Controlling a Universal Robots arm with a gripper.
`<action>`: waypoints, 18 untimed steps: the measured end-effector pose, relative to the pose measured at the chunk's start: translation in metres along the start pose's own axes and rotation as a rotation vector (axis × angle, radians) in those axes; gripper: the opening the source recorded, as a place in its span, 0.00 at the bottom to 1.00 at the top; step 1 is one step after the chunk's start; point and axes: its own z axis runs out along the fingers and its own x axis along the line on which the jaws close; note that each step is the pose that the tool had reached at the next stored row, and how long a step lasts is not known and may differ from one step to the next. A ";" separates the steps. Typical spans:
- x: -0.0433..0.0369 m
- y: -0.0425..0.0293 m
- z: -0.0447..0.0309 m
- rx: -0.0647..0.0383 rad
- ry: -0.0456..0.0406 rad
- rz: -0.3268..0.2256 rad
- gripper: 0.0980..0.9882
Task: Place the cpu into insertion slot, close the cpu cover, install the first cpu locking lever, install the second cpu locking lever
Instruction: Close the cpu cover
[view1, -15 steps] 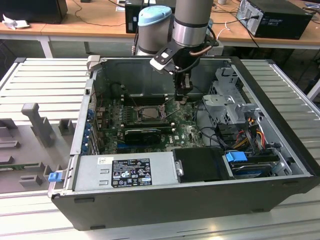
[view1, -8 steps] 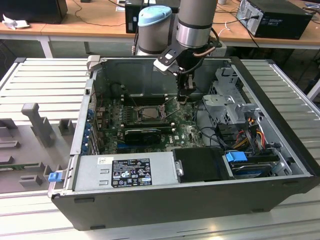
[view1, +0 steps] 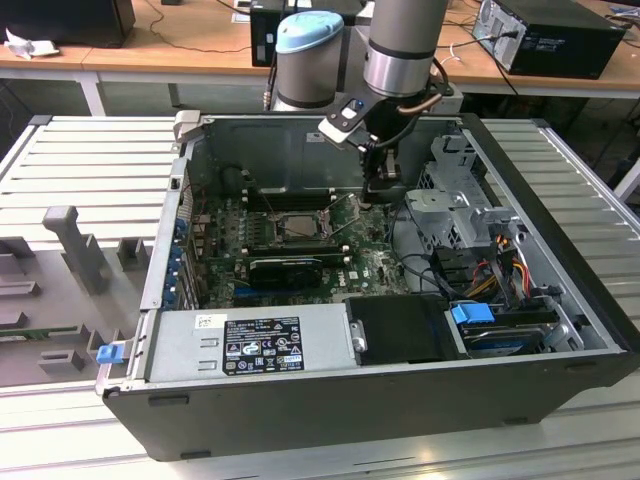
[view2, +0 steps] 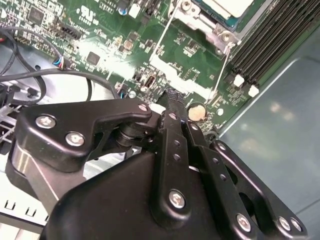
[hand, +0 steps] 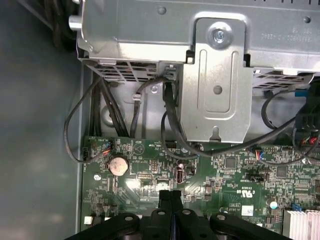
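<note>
Claw (hand: 170, 194) down by the socket (view1: 298, 226)
I'm holding it pressed together, empty, probably for nudging a lever (view2: 162, 42); chip (view2: 227, 6) is sitting inside.

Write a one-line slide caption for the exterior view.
Gripper hangs inside the open computer case, beside the insertion slot.

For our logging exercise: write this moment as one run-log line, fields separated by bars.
claw: shut, empty | over: motherboard, beside insertion slot | cpu: in slot
</note>
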 end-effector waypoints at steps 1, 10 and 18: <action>-0.0001 0.0015 0.0005 0.001 0.0000 0.000 0.01; -0.0001 0.0033 0.0110 0.007 0.0001 0.000 0.01; 0.0006 -0.0127 0.0112 0.007 0.0002 0.000 0.01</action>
